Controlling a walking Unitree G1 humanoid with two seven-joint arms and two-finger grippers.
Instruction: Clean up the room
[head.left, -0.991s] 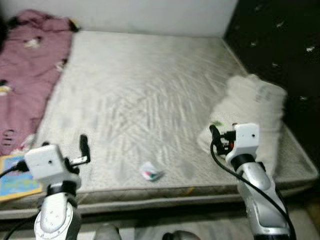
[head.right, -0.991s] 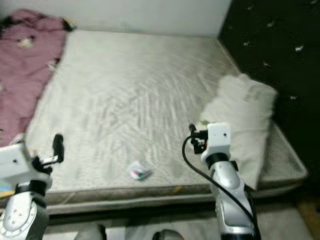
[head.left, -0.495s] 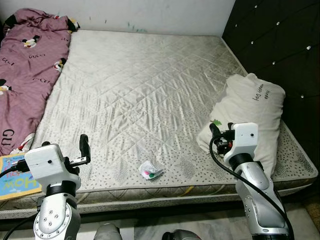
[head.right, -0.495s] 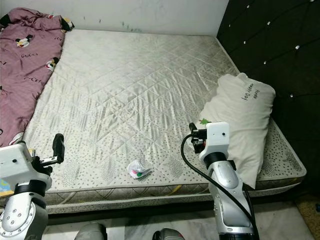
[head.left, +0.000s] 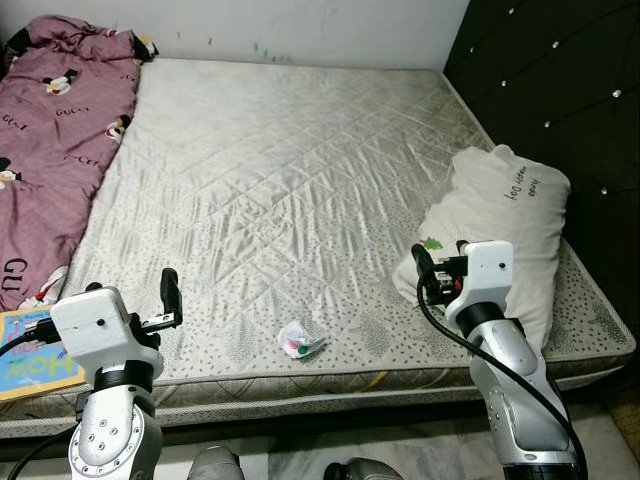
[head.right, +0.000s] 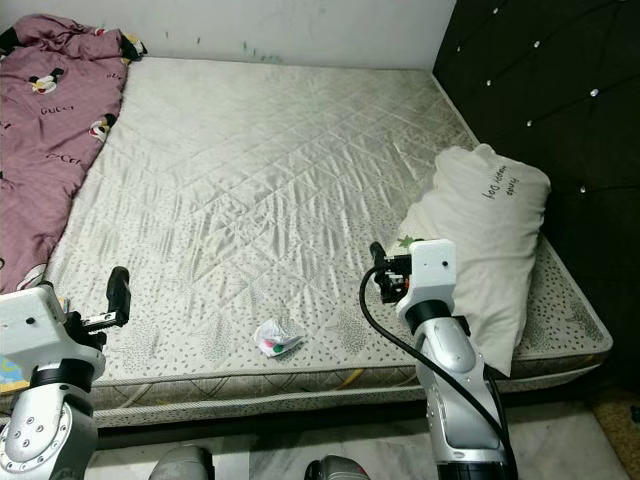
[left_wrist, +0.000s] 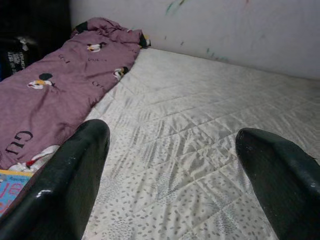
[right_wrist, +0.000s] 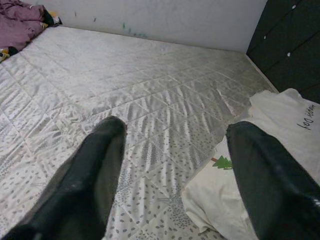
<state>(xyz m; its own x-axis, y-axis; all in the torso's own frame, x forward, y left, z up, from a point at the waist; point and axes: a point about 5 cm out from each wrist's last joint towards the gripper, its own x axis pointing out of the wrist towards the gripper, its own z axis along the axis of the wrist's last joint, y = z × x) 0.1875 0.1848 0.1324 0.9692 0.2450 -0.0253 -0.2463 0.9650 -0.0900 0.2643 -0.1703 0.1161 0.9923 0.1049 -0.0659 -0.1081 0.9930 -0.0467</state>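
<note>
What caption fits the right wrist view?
Open right pincer above grey quilted mattress, white printed pillow alongside.

Crumpled wrapper (head.left: 301, 342) too small to identify — book (head.left: 35, 362) cut off

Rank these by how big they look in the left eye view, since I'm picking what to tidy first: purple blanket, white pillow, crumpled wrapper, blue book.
1. purple blanket, partly cut off by the frame
2. white pillow
3. blue book, partly hidden
4. crumpled wrapper
</note>
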